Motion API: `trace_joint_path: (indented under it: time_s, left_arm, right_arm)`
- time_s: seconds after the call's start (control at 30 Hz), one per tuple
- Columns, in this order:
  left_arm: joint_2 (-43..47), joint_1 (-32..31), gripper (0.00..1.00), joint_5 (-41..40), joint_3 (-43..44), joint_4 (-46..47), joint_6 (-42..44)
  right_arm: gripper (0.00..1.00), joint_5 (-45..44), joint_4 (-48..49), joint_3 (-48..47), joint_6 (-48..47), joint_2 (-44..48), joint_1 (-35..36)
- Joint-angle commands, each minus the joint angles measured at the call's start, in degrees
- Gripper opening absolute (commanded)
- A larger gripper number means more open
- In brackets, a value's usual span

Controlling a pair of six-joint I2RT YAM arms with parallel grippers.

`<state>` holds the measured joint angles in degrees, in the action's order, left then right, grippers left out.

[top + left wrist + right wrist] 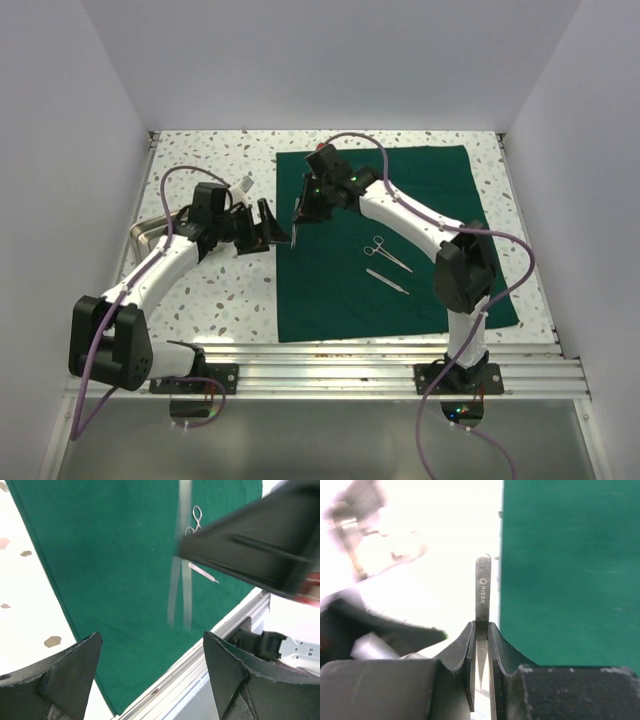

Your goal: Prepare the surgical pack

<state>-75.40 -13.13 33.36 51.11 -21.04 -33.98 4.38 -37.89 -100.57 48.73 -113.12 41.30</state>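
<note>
At 9 o'clock on table (215, 295): steel tray (140, 232). Your left gripper (151, 637) stood with jaws wide apart, nothing between them, just off 9 o'clock edge of pack. Your right gripper (481, 625) had jaws clamped tight on steel tweezers (483, 587), engraved end sticking out past fingertips, over that same edge. Green surgical pack (420, 200) lay flat, spread from centre toward 3 o'clock. On it, at 4 o'clock from right gripper: ring-handled forceps (386, 252); slim straight instrument (387, 281) near its 6 o'clock, not touching.
</note>
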Motion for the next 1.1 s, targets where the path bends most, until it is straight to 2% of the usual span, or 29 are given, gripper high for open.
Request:
trace_joint_path:
  time_s: [0.0,0.13,0.57,0.77,0.87,0.9,0.97,1.07]
  left_arm:
    - [-0.7,0.5,0.85,4.7,-1.5,6.4,-3.0]
    - [-1.0,0.4,0.82,5.9,-1.7,8.0,-4.5]
    - [1.7,0.4,0.81,7.0,-3.6,10.0,-7.3]
    - [-0.7,0.4,0.75,7.2,-3.0,11.5,-8.7]
    - [-1.3,0.4,0.63,7.6,-2.8,12.7,-9.8]
    - [-1.3,0.4,0.56,7.9,-2.9,13.8,-10.2]
    - [-1.7,0.5,0.53,7.9,-2.6,13.8,-10.6]
    - [-2.6,0.5,0.34,8.2,-2.2,13.5,-10.1]
  right_arm:
    - [0.0,8.4,6.4,1.5,-1.2,4.9,0.0]
    - [0.0,11.3,8.0,3.1,0.3,6.8,0.2]
    - [0.0,10.6,7.7,5.7,-0.6,7.9,1.1]
    - [0.0,11.3,8.2,5.4,0.3,8.1,2.0]
    - [0.0,11.9,8.3,5.5,0.5,7.9,2.7]
    - [0.0,12.0,8.1,5.5,0.5,7.7,3.1]
    - [0.0,12.4,8.2,5.5,0.5,7.7,3.3]
    - [0.0,12.2,8.4,5.7,0.5,7.9,3.5]
